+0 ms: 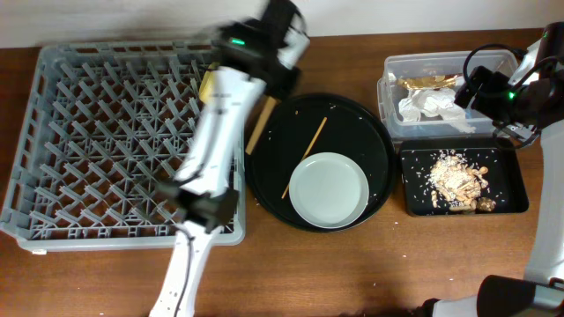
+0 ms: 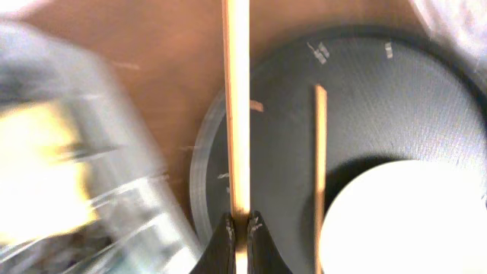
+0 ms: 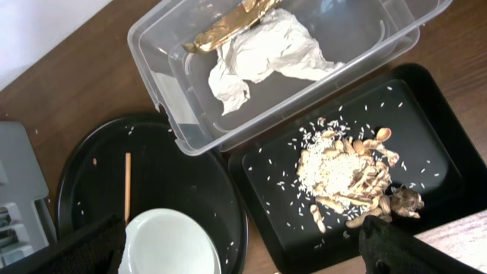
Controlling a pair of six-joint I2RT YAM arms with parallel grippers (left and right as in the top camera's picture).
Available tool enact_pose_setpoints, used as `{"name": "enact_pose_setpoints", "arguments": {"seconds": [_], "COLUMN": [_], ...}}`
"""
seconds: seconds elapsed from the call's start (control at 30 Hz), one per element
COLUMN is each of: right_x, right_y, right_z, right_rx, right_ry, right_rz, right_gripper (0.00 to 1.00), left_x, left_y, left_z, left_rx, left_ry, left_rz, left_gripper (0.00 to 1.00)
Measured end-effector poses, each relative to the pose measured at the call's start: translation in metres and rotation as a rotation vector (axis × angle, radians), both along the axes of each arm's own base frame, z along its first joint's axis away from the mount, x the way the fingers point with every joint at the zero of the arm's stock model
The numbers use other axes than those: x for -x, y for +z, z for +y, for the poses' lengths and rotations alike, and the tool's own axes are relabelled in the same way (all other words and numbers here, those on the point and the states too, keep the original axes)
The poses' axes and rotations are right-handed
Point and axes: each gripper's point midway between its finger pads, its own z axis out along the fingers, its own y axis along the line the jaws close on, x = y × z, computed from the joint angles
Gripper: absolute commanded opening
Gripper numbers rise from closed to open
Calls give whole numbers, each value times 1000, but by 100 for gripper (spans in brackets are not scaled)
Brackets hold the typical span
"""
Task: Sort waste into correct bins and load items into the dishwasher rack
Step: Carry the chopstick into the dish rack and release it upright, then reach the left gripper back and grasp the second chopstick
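The left arm (image 1: 220, 114) is a blur over the dishwasher rack (image 1: 97, 132), hiding most of the yellow bowl (image 1: 209, 85); from the left wrist the plate (image 2: 403, 221) runs off the bottom edge

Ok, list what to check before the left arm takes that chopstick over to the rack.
1. Grip: left gripper shut on chopstick, ok.
2. Pair together: not ok, second chopstick lies on round tray beside plate.
3. Free spot in rack: left side of rack is empty, ok.
4. Other arm clear: right gripper open and empty, ok.
5. Waste sorted: napkin and wrapper in tub, scraps in black tray, ok.
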Motion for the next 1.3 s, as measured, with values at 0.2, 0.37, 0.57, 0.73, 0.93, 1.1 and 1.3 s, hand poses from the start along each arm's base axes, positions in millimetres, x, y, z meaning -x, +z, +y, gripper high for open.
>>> {"name": "enact_pose_setpoints", "arguments": {"seconds": [0.2, 0.37, 0.57, 0.73, 0.93, 1.1, 1.3], "right_x": [0, 0, 0, 0, 1, 1, 1], "right_y": [0, 0, 0, 0, -1, -1, -1], "right_z": [0, 0, 0, 0, 0, 0, 0], "right_rx": [0, 0, 0, 0, -1, -1, -1], "right_ry": [0, 0, 0, 0, 0, 0, 0], "right_rz": [0, 0, 1, 1, 3, 5, 4], "right_gripper": [98, 98, 98, 98, 98, 99, 99], "left_x": [-24, -51, -52, -57, -50, -13, 11], "left_y": [73, -7, -80, -75, -41, -32, -89], "left_z": [166, 235, 240, 227, 164, 21, -76], "left_rx": [-8, -57, -67, -42, -4, -5, -28], "left_ry": [407, 589, 674, 642, 411, 5, -232], "left_rz": [-135, 20, 147, 132, 87, 58, 8], "left_gripper": [0, 0, 32, 42, 45, 52, 58]}}
